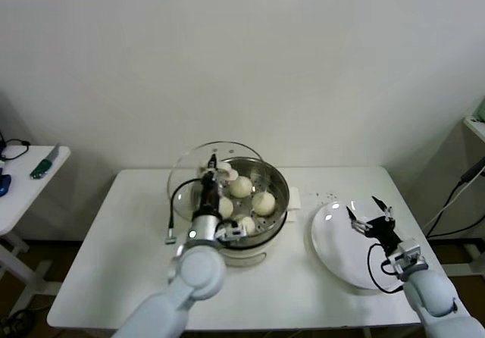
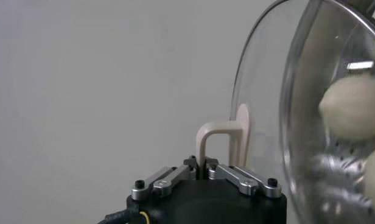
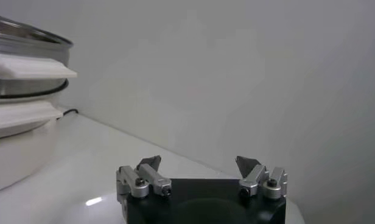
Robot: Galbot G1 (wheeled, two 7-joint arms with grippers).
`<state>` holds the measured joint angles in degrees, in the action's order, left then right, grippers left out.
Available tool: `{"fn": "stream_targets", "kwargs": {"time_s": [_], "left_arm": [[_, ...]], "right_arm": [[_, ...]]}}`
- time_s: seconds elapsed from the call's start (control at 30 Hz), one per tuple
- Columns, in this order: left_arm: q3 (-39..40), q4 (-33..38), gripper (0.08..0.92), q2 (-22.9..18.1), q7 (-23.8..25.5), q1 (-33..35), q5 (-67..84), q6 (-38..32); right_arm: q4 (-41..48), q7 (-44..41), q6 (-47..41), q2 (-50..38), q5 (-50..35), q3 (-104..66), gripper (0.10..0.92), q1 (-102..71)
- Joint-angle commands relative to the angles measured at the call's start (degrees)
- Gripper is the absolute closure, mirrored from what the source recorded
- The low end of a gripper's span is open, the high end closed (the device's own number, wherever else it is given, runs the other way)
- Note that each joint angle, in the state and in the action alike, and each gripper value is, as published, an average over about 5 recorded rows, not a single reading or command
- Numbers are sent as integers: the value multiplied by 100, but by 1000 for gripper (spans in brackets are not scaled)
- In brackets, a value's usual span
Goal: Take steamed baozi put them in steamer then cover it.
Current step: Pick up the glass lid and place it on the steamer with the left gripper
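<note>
Left arm hiding part of steamer, one baozi half covered

3 cams: one head overview, two close wrist views.
Head cam looks forward-down on the white rectangular table. The round shiny steel steamer basket is near centre, the flat white plate at 4 o'clock. Left wrist cam sits tight on the clear glass lid. Right wrist cam is low and shares the steamer.

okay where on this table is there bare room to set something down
Bare tabletop lies on the robot's left of the steamer, and along the front edge between steamer and plate. It is crowded at the steamer, where the left gripper holds the glass lid.
</note>
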<state>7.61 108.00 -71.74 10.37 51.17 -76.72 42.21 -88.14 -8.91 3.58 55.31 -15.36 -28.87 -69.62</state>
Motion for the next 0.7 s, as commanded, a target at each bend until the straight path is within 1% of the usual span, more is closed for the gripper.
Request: {"fn": "stream_targets", "kwargs": {"time_s": [0.03,0.33,0.7], "left_arm": [[321,-670,854,-1122,465,-152,-726,279],[337,-701,854,-1113,465,48,-727,279],[251,-827,854,-960,477,2,-768,279]], "right_arm": [[53,-31,30,11,38,-161,203,-50],[98,-74,84,81,140,-203,203,-78],[111,-53,112,99,197,-176,203,-57]]}}
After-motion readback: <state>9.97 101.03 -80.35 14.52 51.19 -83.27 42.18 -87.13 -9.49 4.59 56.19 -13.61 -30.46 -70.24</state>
